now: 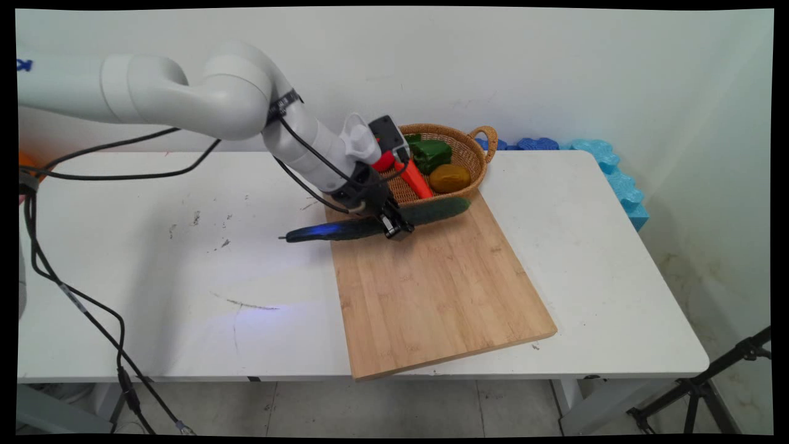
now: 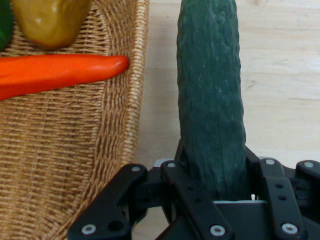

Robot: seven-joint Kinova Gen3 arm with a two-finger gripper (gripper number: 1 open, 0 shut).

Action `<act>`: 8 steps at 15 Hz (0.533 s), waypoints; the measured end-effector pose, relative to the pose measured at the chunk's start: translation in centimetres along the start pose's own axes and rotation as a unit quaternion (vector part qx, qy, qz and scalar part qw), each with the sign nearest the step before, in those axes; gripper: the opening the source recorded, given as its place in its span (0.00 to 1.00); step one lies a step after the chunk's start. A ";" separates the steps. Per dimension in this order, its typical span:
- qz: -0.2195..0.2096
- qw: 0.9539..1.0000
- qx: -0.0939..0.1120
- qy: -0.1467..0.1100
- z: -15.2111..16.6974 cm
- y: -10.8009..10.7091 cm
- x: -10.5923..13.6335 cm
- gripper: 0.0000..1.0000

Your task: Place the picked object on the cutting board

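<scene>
Main view: tool (image 1: 397, 229) pinching a long cucumber (image 1: 370, 225) near its middle, so it lies level across the cutting board's (image 1: 431, 283) far edge. Just behind stands a wicker basket (image 1: 459, 176) holding a carrot (image 1: 414, 179).

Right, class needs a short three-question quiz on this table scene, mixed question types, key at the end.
1. True or false: the claw is shut on the cucumber.
2. What does the cucumber lie across? A) cutting board B) blue foam C) floor
3. Fill in: the carrot lies in the ____.

Key: 1 true; 2 A; 3 basket.
</scene>
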 end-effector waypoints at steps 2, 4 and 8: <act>0.003 1.000 -0.003 -0.003 0.9 0.2 0.1 0.00; 0.005 1.000 -0.006 -0.005 1.5 0.5 0.2 0.00; 0.007 1.000 -0.010 -0.005 2.5 0.8 0.5 0.00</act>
